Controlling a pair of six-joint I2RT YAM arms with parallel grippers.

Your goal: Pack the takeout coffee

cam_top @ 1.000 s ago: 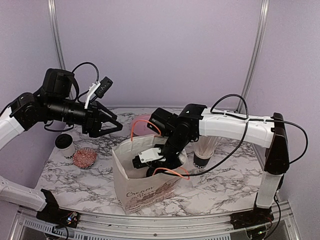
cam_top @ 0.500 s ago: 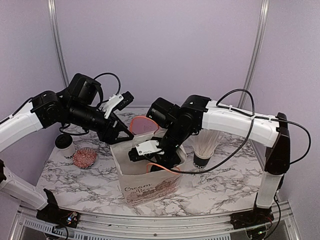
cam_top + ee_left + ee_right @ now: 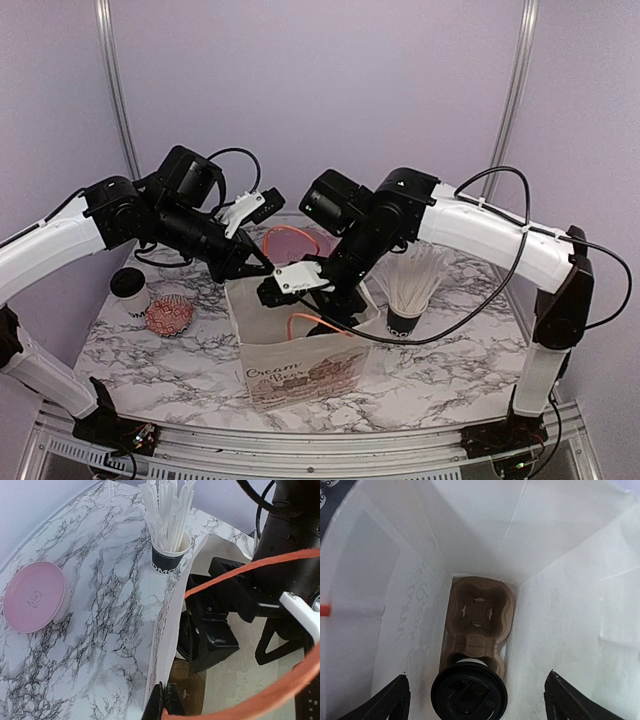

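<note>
Top view: bag (image 3: 300,372) stood open at the table's (image 3: 450,372) centre, printed face toward 6 o'clock. Both arms met over its mouth.

Left tool (image 3: 162,701): jaws closed flat on the bag's rim, at the mouth's 10 o'clock corner in the top view. An orange handle (image 3: 235,570) looped past just beside the pinch. Whether the handle was also caught in the pinch, could not tell.

Right tool (image 3: 477,676): reached down into the bag's mouth, jaws wide, nothing between them. The fingers (image 3: 400,697) stood well apart from each other and clear of the bag's walls.

Cup (image 3: 469,694): white with a black lid, upright at the bottom of the bag. It sat in the 6 o'clock socket of a brown card carrier (image 3: 480,612), as the right wrist view showed it, directly below the wide jaws and not touching them. The carrier's other socket lay at 12 o'clock of the cup.

Second cup (image 3: 130,290): upright on the table at 9 o'clock of the bag, well apart from it, lid on.

Other things on the table:
- Red patterned round thing (image 3: 170,316), just beside the second cup, toward 4 o'clock of it. Too small to identify.
- Pink disc (image 3: 34,596), flat, at 12 o'clock of the bag.
- Black cup of white straws (image 3: 405,310), at 3 o'clock of the bag, near its side.
</note>
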